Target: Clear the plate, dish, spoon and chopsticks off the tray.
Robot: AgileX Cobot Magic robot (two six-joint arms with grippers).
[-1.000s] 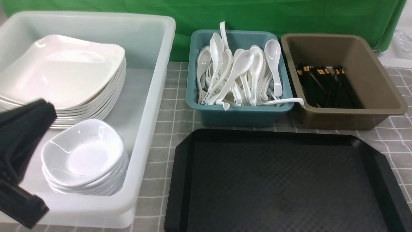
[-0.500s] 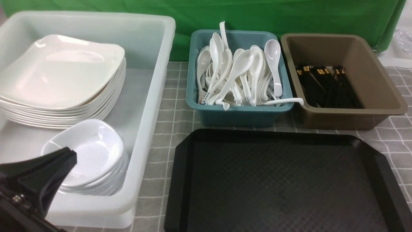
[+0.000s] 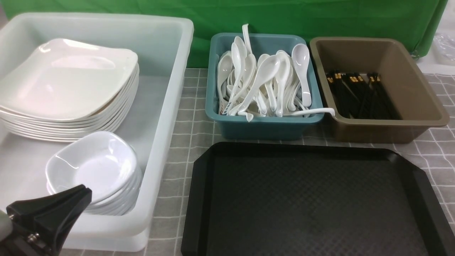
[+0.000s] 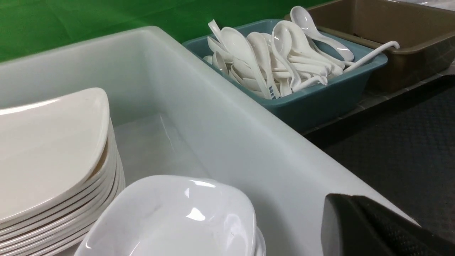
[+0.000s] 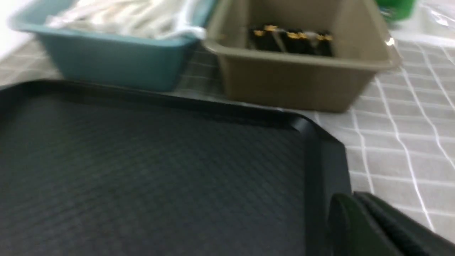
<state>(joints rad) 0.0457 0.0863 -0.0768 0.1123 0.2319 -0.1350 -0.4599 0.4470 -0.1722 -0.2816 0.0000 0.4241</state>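
The black tray [image 3: 312,202] lies bare at the front; nothing stands on it. Large white square plates [image 3: 64,81] are stacked in the white tub [image 3: 167,106], with a stack of small deep dishes [image 3: 99,167] in front of them. White spoons [image 3: 265,81] fill the teal tub [image 3: 263,128]. Black chopsticks [image 3: 359,94] with gold ends lie in the brown tub [image 3: 391,131]. My left gripper [image 3: 83,193] is shut and empty, just in front of the dish stack, over the tub's near wall. My right gripper [image 5: 346,206] is shut and empty beside the tray's right rim [image 5: 328,160].
A grey checked cloth [image 3: 185,142] covers the table. A green backdrop [image 3: 320,17] hangs behind the tubs. The three tubs stand in a row behind and to the left of the tray.
My left gripper has come down from beside the plate stack to the near side of the dish stack. Nothing else in the front view has moved.
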